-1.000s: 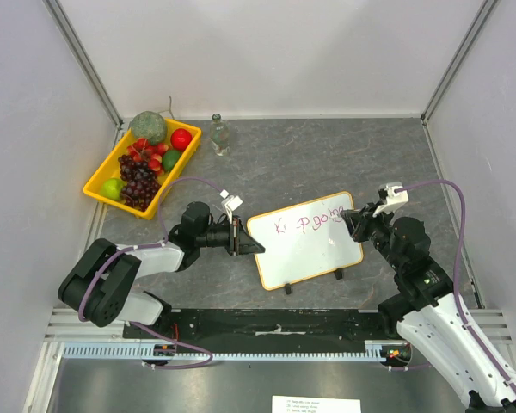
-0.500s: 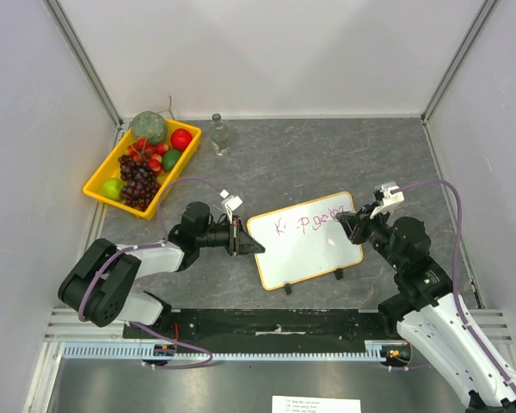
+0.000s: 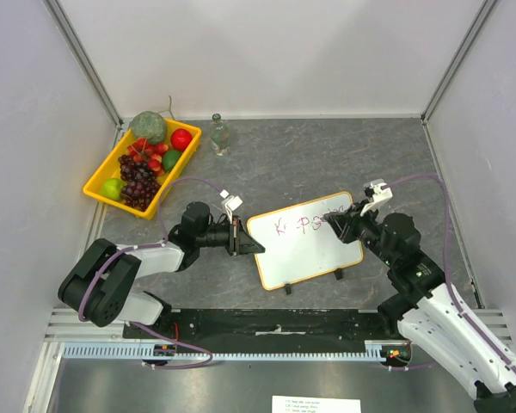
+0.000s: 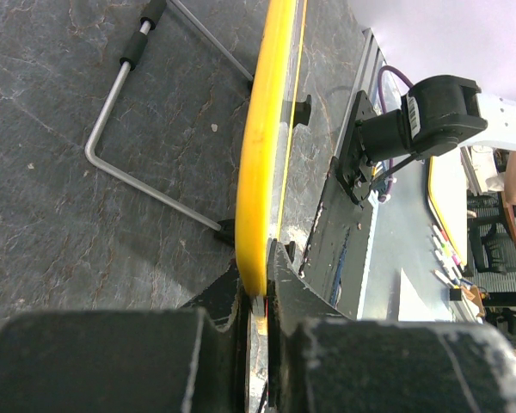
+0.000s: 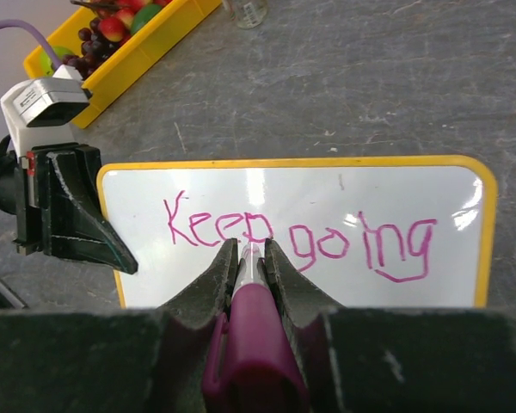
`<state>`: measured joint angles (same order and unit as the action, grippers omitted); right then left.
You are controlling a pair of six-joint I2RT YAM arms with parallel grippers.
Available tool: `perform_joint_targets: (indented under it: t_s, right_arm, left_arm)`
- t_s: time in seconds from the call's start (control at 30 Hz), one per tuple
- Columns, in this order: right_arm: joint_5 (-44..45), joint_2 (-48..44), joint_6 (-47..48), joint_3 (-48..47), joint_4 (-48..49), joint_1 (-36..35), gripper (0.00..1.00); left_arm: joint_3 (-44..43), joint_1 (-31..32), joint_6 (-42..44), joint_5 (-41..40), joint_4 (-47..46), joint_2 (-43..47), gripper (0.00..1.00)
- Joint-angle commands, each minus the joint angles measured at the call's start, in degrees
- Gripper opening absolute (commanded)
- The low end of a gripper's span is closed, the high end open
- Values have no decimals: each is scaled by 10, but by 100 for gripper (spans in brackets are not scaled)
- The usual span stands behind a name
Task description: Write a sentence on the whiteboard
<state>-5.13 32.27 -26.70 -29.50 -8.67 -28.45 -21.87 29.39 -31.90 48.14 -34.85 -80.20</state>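
Overhead and close wrist views share the whiteboard.

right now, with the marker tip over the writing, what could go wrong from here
1. The right gripper holds the magenta plastic marker with its tip at the finished "Keep" on the small yellow-framed whiteboard. Pressing down there may overwrite or smear the letters.
2. The left gripper pinches only the board's thin frame at one edge, so marker pressure could twist it or make it slip.

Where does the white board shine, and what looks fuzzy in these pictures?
Right wrist view: glare patches on the whiteboard, writing sharp, purple marker near the lens soft. Left wrist view: left tool blurred up close. Top view: even light, sharp.
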Motion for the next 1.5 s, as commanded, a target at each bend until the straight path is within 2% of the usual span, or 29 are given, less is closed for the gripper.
perform_joint_targets:
  t_s: [0.0, 0.2, 0.47, 0.8, 1.07, 1.47]
  right_arm:
    - [33, 21, -21, -11, 56, -46, 0]
    - [91, 70, -31, -21, 110, -148, 0]
    - [186, 95, -18, -21, 125, -252, 0]
    - [395, 118, 4, -6, 116, -438, 0]
    - [466, 142, 4, -1, 106, -477, 0]
    - [478, 173, -9, 19, 139, -478, 0]
  left_arm:
    - [6, 1, 75, -66, 48, -13, 2]
    - [5, 1, 76, -66, 49, -14, 2]
    - [3, 1, 77, -66, 51, -14, 2]
    - [5, 1, 77, -67, 51, -13, 2]
    - [6, 1, 78, -68, 54, -9, 2]
    - [7, 1, 79, -69, 54, -7, 2]
